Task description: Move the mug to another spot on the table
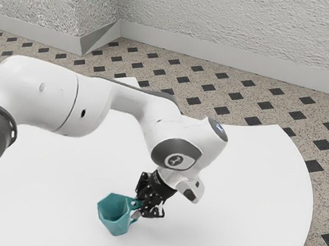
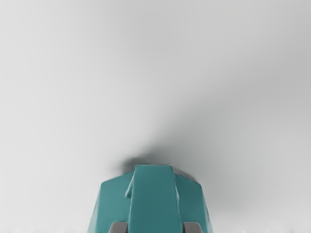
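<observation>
A teal faceted mug is at the front of the round white table, tipped over with its mouth toward the exterior view's upper left. My black gripper reaches down at a slant from the exterior view's right and is shut on the mug at its handle side. In the wrist view the mug sits right under the hand, its raised handle strip running between two grey fingertips. A dark shadow lies on the table just beyond the mug. Whether the mug touches the table I cannot tell.
The white tabletop spreads widely to the exterior view's right and back of the mug, with its curved edge at the right. A checkered floor and a grey wall lie beyond. My arm's white links span the left side.
</observation>
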